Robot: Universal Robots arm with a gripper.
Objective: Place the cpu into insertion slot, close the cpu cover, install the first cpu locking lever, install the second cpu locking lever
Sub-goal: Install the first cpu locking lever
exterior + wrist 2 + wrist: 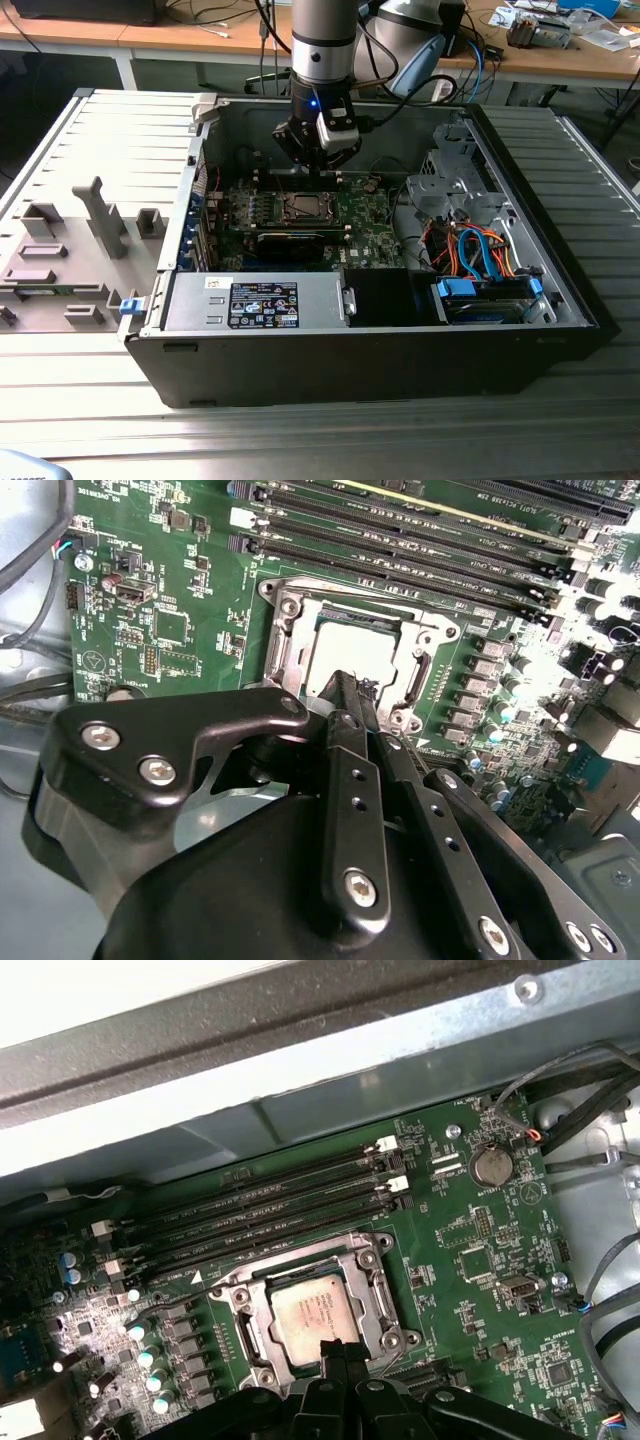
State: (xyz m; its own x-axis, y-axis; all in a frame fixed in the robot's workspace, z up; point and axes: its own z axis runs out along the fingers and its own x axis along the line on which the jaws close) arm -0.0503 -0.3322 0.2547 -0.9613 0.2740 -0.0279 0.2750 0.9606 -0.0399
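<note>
**Pincer closed above the seated cpu**

In the exterior view, an open computer case [400, 330] is seen lying on a ribbed metal desk [300, 440], with the robot arm [322, 40] reaching down into it from the upper middle of the frame. The pincer [318, 168] is held just above the green motherboard [365, 215], close over the insertion slot [302, 207] at the frame's centre.

In the first wrist view, the cpu [318, 1318] is shown lying flat in the insertion slot [385, 1290], its grey-beige face turned up and its edges squared with the socket. Being square, it has no clear long axis. The cpu cover [372, 1305] is seen down around the chip as a silvery frame, the chip's face showing through its window. The long black memory slots [270, 1215] run beside the socket, parallel to one of its sides.

In the second wrist view, the pincer [348, 685] is shown with its black fingers [350, 780] brought together, nothing gripped between them, the tips poised at the near edge of the cpu [350, 650]. Whether the tips touch the cpu cover [285, 645] cannot be told.
</note>
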